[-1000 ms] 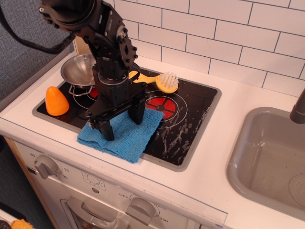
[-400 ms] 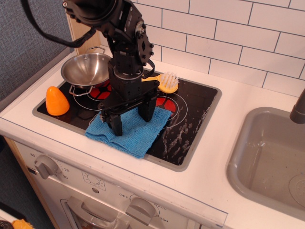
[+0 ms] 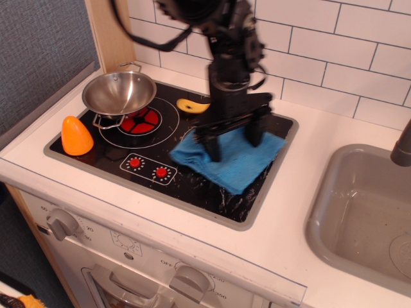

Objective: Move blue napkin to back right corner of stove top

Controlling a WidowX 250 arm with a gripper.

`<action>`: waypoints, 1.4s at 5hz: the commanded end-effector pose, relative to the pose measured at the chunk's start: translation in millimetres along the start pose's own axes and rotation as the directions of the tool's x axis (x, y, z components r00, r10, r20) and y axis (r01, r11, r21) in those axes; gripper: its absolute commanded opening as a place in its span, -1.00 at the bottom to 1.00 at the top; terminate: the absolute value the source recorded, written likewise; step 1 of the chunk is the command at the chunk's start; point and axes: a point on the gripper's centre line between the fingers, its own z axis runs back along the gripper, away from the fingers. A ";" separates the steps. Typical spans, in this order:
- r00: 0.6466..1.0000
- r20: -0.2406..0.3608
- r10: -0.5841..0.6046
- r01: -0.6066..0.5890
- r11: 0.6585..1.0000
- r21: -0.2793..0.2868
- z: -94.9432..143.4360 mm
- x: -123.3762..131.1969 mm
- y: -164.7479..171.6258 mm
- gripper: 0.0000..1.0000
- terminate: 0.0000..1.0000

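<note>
Overall, the work surface is a white toy kitchen counter [image 3: 302, 212] backed by a white tiled wall [image 3: 334, 45], with a wooden side panel [image 3: 109, 35] at the back left and a grey textured wall [image 3: 38, 45] beyond it. Recessed into the counter are one black stove top [image 3: 192, 186] with a grey rim and one grey sink [image 3: 366, 224] at the right edge. A dark faucet [image 3: 402, 149] shows at the right border of the frame. The front face carries two grey knobs [image 3: 61, 223].

Item count on the stove top: one steel pan [image 3: 119, 93] over the left red burner [image 3: 138, 122]; one orange cone-shaped object [image 3: 76, 136] at the front left corner; one yellow brush handle [image 3: 191, 106] near the back edge, partly hidden by the arm; two small red control dots [image 3: 148, 167] near the front edge; one blue napkin [image 3: 228, 157].

The blue napkin lies on the right half of the stove top, between centre and right rim, one corner pointing toward the front edge. White scuff marks show on the glass beside it.

The gripper [image 3: 232, 140] is one black unit pointing downward. Its jaws stand apart, one finger on each side, both tips pressed into the napkin. Whether cloth is pinched between them cannot be determined.
</note>
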 end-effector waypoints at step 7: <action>0.988 0.051 -0.142 0.146 0.985 -0.089 40.4 -2.4 -66.7 1.00 -1.00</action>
